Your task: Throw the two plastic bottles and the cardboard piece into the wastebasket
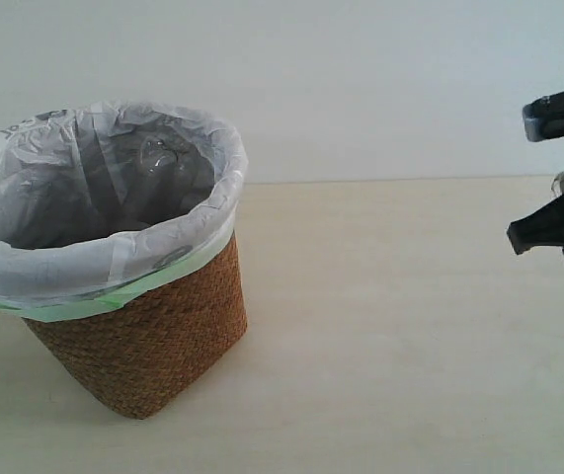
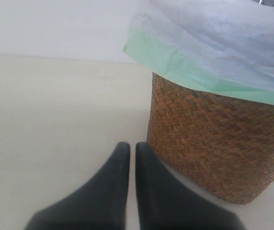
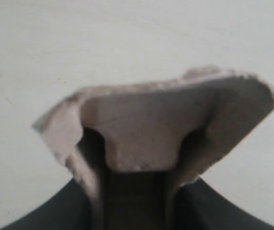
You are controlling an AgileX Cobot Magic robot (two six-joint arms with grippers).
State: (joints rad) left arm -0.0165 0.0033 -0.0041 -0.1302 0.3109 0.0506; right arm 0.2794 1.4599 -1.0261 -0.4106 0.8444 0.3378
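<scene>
The wastebasket (image 1: 143,336), brown wicker with a crinkled white bag edged in pale green, stands at the left of the exterior view. Inside the bag a clear bottle (image 1: 160,155) shows faintly; its cap and label are hidden, and I see no second bottle. My left gripper (image 2: 128,146) is shut and empty, well above the table right beside the wastebasket's wicker wall (image 2: 213,143); the exterior view does not show it. My right gripper (image 1: 558,232) hangs at the far right above the table. It is shut on the grey-brown cardboard piece (image 3: 165,120), which juts out past its fingers (image 3: 223,211).
The pale wooden table (image 1: 390,326) stretches between the basket and the right arm. A plain white wall (image 1: 361,79) stands behind it.
</scene>
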